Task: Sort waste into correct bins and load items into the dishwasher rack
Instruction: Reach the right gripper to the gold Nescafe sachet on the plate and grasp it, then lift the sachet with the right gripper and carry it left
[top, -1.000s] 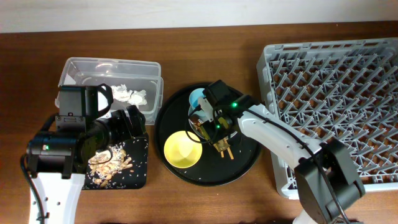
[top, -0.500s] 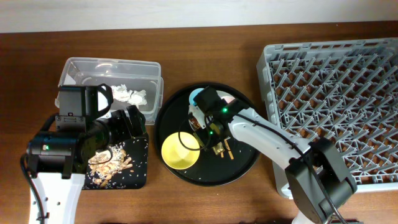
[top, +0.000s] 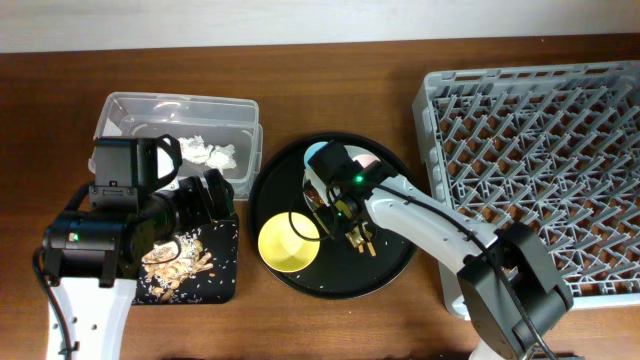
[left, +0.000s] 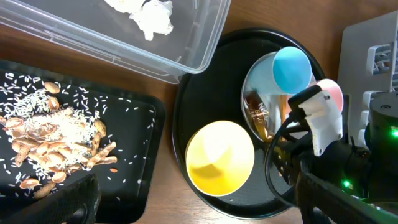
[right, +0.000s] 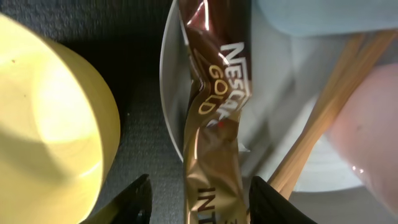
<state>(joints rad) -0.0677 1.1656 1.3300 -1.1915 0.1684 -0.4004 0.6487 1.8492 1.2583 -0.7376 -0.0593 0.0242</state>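
Dark wooden table (top: 330, 80) is running under everything, with a white wall (top: 300, 20) along the far edge. Right gripper (right: 202, 199) is hovering low over the plate (left: 255, 87) on the round black tray (top: 390, 275). Its fingers are spread either side of the foil wrapper (right: 214, 124), a gap showing on the bowl side. Chopsticks (right: 323, 106) and pink cup (right: 367, 124) are crowding one side, yellow bowl (right: 50, 124) the other. Left gripper (left: 196, 193) is hanging wide open, gripping nothing, over the flat black tray (top: 222, 285) of food scraps (top: 175, 262). Tissue (top: 208, 153) is sitting in the clear tub (top: 175, 108). Grey rack (top: 540, 150) is standing to the right of the round tray.
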